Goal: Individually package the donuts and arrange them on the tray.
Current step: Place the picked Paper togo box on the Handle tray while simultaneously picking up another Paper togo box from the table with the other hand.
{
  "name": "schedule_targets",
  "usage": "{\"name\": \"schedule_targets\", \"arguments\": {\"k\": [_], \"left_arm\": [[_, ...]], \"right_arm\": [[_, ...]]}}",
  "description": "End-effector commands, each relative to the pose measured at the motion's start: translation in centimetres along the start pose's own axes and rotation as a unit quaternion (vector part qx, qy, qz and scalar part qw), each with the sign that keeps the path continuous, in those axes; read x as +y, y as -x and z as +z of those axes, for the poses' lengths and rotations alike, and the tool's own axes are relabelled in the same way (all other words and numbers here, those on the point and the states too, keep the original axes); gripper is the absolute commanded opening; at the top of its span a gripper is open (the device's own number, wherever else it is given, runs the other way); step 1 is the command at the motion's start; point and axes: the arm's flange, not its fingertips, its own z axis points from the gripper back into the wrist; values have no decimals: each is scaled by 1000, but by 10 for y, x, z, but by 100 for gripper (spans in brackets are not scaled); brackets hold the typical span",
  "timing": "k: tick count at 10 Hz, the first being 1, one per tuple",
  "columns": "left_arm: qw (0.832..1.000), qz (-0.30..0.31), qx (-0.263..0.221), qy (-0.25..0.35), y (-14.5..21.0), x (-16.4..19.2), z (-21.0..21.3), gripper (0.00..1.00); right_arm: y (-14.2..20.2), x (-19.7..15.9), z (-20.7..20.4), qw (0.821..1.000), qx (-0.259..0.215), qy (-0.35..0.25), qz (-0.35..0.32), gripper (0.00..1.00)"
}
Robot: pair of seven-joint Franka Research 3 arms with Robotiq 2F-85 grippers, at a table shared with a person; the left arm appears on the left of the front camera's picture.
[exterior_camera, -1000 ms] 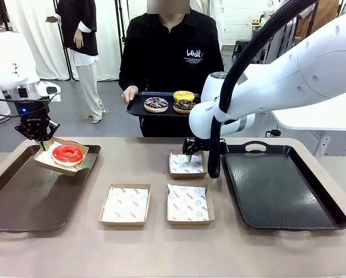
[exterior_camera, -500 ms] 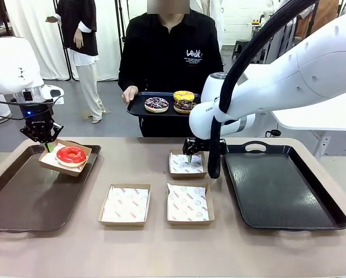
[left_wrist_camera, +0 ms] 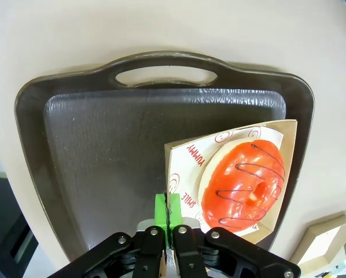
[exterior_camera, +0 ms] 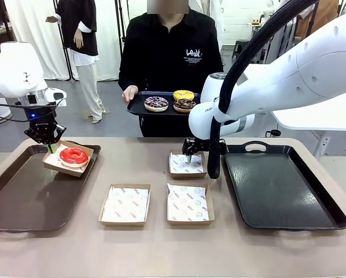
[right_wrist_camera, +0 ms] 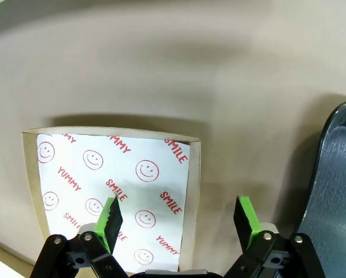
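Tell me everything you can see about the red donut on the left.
The red donut is a ring with glossy red icing, thin dark swirled lines on top and a pale underside. It sits in an open cardboard box lined with white smiley-printed paper. The left end effector is shut on the box's edge, holding it tilted over the dark tray's far right corner. Nothing else touches the donut.
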Motion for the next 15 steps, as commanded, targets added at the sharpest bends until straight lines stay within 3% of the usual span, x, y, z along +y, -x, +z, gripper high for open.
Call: {"name": "schedule_targets", "arguments": {"k": [1,8,9,10,11,12,13,14,15], "left_arm": [[1000,4,-6,-1,-7,-1,-1,1],[1000,11,-7,-28,-8,-6,-9,1],[1000,2,-6,-26,-8,-7,-9,58],[1000,7,-6,-26,-8,-5,-9,58],[1000,8,-7,-24,-8,-4,-7,100],[1000,8,-8,-23,-8,-4,-6,61],[1000,9,-8,-22,-8,-4,-6,100],[1000,9,-6,-22,-8,-4,-6,100],[1000,10,-6,-21,-8,-5,-6,100]], "right_arm": [[-5,6,-3,1000,-3,16,-11,100],[-3,5,-1,1000,-6,15,-8,100],[-2,5,-1,1000,-7,12,-4,78],[-2,5,0,1000,-6,13,-3,41],[-2,6,0,1000,-7,13,-3,19],[-2,6,1,1000,-7,14,-2,0],[-2,6,2,1000,-8,16,-2,25],[-2,6,2,1000,-9,17,-3,0],[-2,6,2,1000,-9,18,-4,0]]}}
